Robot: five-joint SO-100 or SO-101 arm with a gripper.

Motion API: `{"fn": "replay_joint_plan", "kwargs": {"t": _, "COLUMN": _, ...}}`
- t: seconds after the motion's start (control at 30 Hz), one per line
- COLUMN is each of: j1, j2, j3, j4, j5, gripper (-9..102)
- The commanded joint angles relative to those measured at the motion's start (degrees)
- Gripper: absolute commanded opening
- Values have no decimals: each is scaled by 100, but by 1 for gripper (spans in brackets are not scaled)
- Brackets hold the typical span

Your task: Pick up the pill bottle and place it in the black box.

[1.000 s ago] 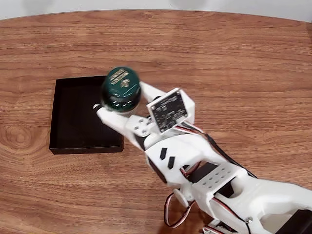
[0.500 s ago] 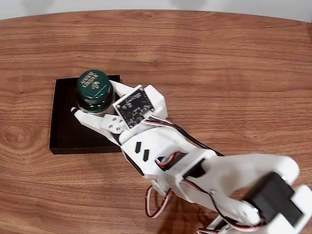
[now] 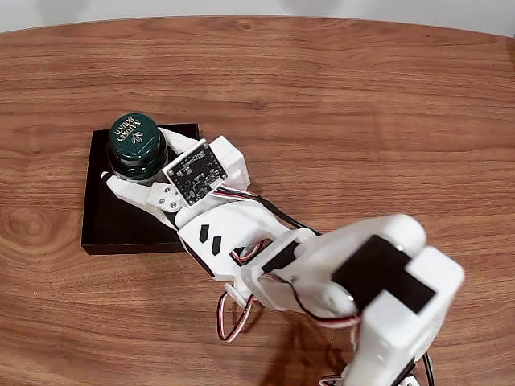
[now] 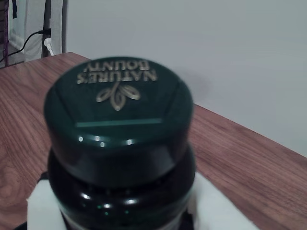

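I am carrying the dark green glass pill bottle (image 3: 137, 146), clamped in the white two-finger gripper (image 3: 138, 165), further left; it is now hanging over the shallow matte black box (image 3: 121, 221), so letting go comes next.

Bare table (image 3: 386, 104) around black box (image 3: 105, 225)

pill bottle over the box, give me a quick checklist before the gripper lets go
1. Grip: gripper shut on the pill bottle, white fingers either side: ok.
2. Position: in the fixed view the bottle overlaps the black box at its upper part, near the far wall: ok, though tight.
3. Bottle upright, cap facing up: ok.
4. Bottle base touching the box floor: cannot tell, hidden.
5. Box floor under the bottle free of objects: cannot tell; the visible part looks bare.
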Motion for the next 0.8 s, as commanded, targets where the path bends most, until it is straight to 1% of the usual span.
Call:
{"fn": "replay_joint_plan", "kwargs": {"t": 0.0, "j1": -9, "j2": -167, "j3": -642, "j4": -413, "j5": 35, "gripper": 10}}
{"fn": "replay_joint_plan", "kwargs": {"t": 0.63, "j1": 185, "j2": -1424, "j3": -1046, "j4": -571, "j5": -193, "gripper": 11}}
{"fn": "replay_joint_plan", "kwargs": {"t": 0.7, "j1": 193, "j2": -1450, "j3": -1046, "j4": -580, "j5": -246, "gripper": 12}}
{"fn": "replay_joint_plan", "kwargs": {"t": 0.77, "j1": 202, "j2": -1468, "j3": -1037, "j4": -633, "j5": -290, "gripper": 15}}
